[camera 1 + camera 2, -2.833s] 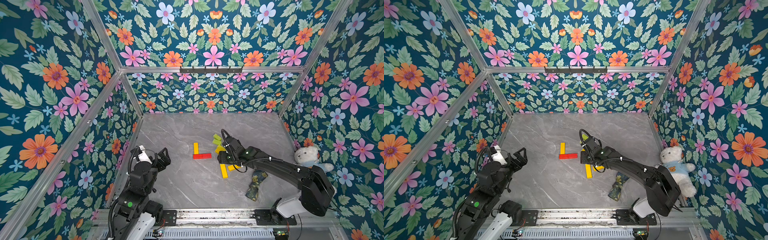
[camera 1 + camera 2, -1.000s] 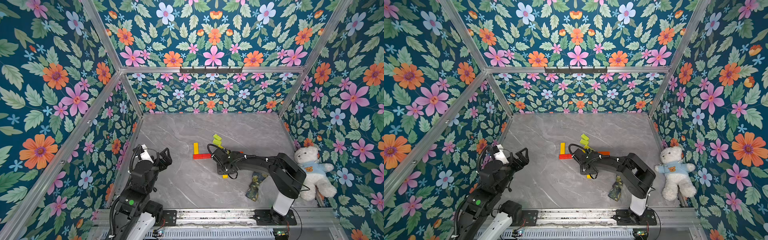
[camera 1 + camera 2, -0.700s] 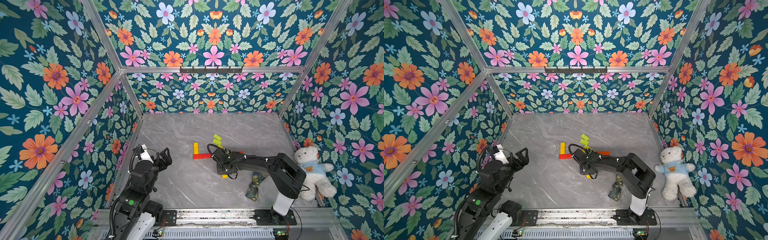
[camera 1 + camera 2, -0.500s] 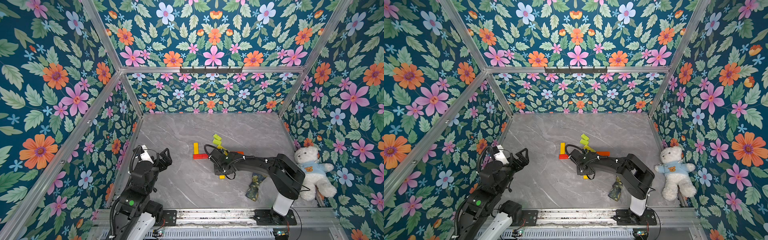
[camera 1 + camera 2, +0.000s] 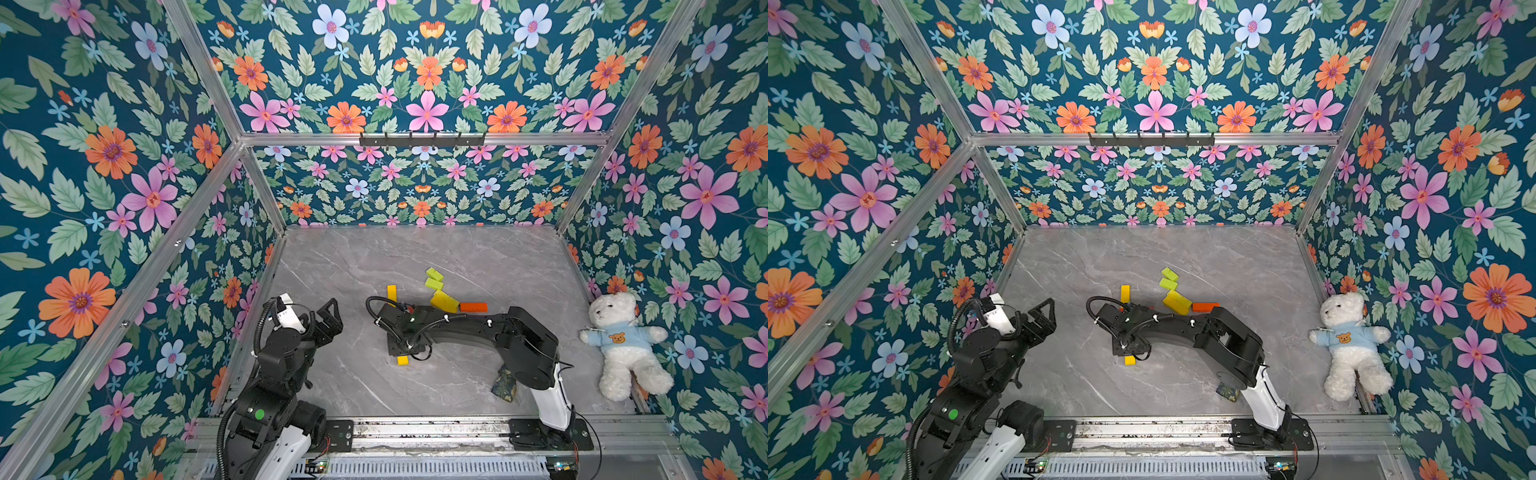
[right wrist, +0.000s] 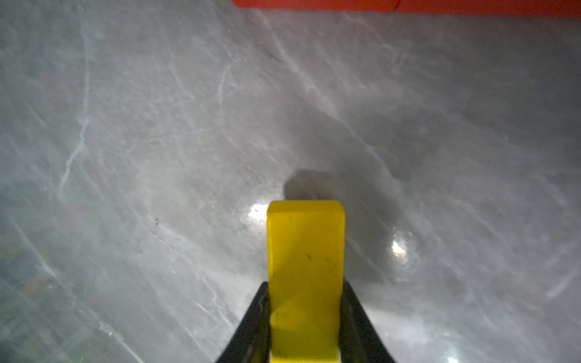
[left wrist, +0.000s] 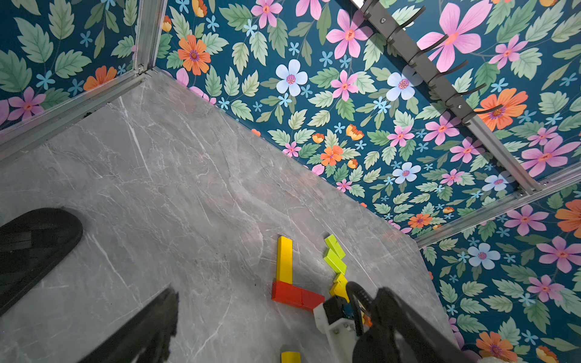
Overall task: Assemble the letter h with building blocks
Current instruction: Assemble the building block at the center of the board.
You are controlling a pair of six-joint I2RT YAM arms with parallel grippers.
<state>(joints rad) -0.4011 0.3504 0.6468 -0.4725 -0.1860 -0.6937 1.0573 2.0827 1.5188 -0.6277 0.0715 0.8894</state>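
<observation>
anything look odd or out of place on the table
Two things don't belong with the blocks: a teddy bear lying on its back at the table edge beside the right arm, and a cloth scrap partly under that arm. Nothing looks spilled or broken.

White teddy bear (image 5: 621, 347) in blue shirt lying by right wall; dark floral cloth scrap (image 5: 504, 384) on marble tabletop (image 5: 353, 257).

Left arm (image 5: 282, 357) folded up by its base, left gripper (image 5: 330, 318) fingers (image 7: 37, 245) wide apart, right arm (image 5: 478, 332) stretched out low, right gripper (image 6: 306, 317) pointing down, its fingers (image 6: 256, 317) pinching a yellow block (image 6: 305, 245)
</observation>
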